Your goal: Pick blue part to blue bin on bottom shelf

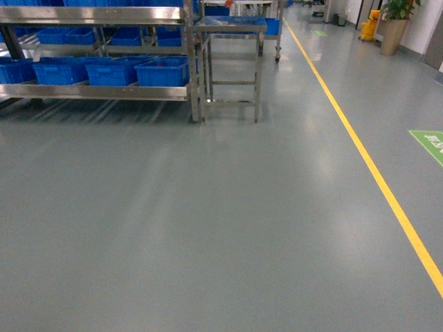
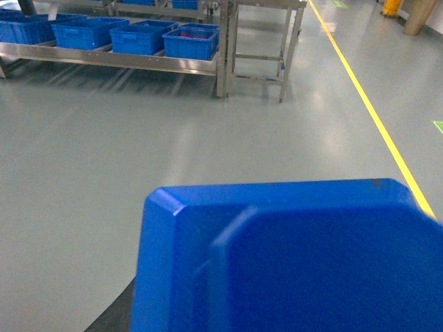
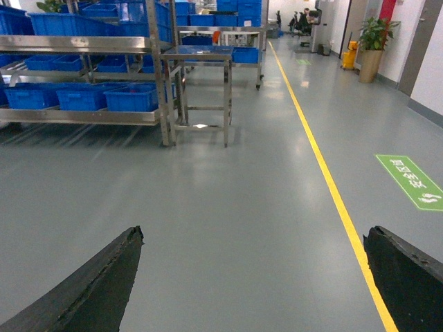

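The blue part fills the lower half of the left wrist view, very close to the camera. My left gripper appears shut on it; only a dark finger shows at its lower left. Far ahead, the bottom shelf carries a row of blue bins. In the left wrist view the rightmost bin shows red contents, and a plain blue bin sits beside it. My right gripper hangs open over bare floor, holding nothing. Neither gripper shows in the head view.
A steel stand is next to the rack's right end. A yellow floor line runs down the right side, with a green floor sign beyond it. Grey floor lies between me and the rack. A potted plant stands far right.
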`<state>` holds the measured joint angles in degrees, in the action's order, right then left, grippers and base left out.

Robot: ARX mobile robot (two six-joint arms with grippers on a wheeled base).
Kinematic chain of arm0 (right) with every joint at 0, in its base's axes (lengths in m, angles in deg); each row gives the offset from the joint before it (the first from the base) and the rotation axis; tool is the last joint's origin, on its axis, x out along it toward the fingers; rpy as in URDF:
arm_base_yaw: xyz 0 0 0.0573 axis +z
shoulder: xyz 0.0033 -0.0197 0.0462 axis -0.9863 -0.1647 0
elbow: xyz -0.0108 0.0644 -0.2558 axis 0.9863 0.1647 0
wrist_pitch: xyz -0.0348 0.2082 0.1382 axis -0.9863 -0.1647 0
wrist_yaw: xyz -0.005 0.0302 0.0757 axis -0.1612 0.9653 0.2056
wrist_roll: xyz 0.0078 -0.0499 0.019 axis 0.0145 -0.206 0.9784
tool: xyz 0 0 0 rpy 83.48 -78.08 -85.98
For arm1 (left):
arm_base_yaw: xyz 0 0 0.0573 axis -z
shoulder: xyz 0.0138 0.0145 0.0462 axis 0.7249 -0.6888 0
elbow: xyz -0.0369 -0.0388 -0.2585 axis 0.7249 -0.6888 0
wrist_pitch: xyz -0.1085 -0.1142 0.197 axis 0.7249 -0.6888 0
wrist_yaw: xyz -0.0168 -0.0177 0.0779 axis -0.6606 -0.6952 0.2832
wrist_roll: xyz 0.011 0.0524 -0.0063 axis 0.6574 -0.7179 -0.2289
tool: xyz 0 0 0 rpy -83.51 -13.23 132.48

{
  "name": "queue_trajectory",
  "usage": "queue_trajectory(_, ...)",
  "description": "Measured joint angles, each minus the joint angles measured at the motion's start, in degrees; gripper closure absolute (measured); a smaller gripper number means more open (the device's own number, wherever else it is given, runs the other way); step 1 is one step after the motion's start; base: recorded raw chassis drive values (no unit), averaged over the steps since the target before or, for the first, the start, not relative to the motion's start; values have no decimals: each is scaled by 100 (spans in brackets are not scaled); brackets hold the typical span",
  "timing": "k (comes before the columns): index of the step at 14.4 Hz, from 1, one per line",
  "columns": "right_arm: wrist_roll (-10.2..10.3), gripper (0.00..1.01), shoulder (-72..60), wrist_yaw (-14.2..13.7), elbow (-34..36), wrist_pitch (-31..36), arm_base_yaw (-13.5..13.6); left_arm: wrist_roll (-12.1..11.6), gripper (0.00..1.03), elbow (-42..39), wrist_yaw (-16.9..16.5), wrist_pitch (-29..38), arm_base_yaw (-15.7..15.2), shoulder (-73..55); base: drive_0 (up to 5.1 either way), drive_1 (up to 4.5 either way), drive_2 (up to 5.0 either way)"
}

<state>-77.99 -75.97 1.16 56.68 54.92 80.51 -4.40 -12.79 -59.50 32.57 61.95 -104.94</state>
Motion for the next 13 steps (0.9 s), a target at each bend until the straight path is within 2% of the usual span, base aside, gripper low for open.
queue_trajectory(3, 0, 3, 0, -2, 0, -42, 0, 0, 59, 0, -11, -7, 0, -2, -153, -153, -153)
queue_trajectory(13, 0, 3, 0, -2, 0, -31, 0, 0, 59, 0, 2, -9, 0, -11, 5, 406, -397)
